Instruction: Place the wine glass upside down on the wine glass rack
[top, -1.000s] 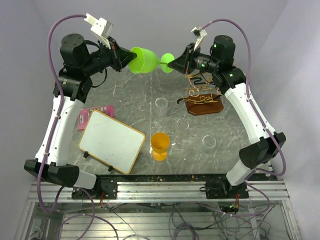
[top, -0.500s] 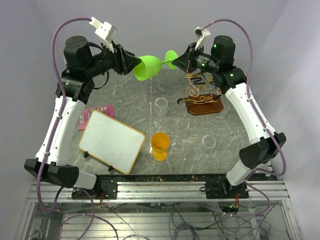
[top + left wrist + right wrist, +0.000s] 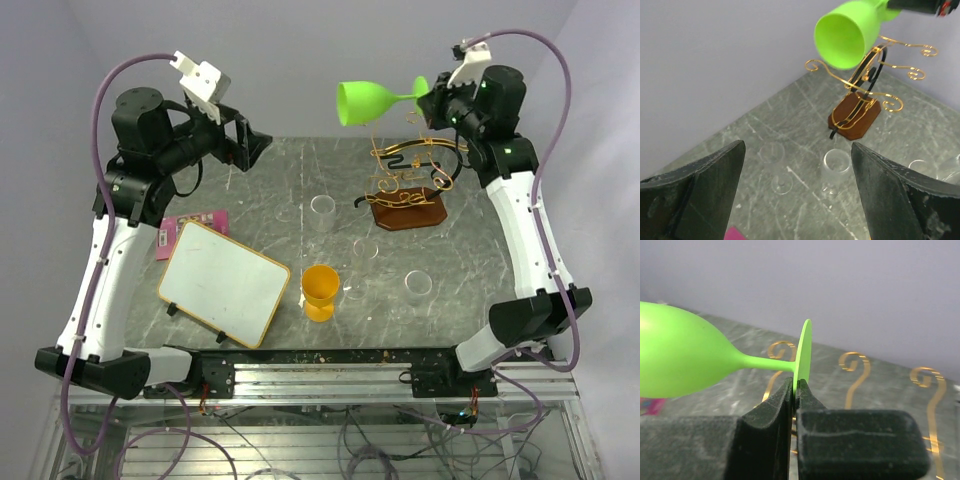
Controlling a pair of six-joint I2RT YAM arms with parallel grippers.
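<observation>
Right pincer (image 3: 794, 385): pressed together on the edge of the flat round foot of the green wine glass (image 3: 365, 100). The glass is held in the air. The glass lies on its side, neither upright nor inverted. Its stem runs level away from the fingers, and the bowl points toward the left arm's side.

Wine glass rack (image 3: 405, 195): stands on the table (image 3: 280, 180) below the right pincer, a little toward the arm bases. Its gold and black wires rise from a dark brown wooden base. The overhead view shows the glass above the top scrolls, with the bowl's lower edge overlapping the leftmost one. The right wrist view shows gold curls beyond the foot, behind and beneath the fingers.

Left pincer (image 3: 252, 145): spread wide and holding nothing. It is raised off the table, well apart from the glass. The open mouth of the bowl faces it from ahead and above, and the rack stands beyond, past the tip of its right-hand finger.

Other items:
- Clear glass (image 3: 322, 210): on the table, below and between the two pincers.
- Orange cup (image 3: 320, 290): well nearer the arm bases.
- White board (image 3: 223, 282): under the left arm.
- Pink card (image 3: 195, 222): just beside the board.
</observation>
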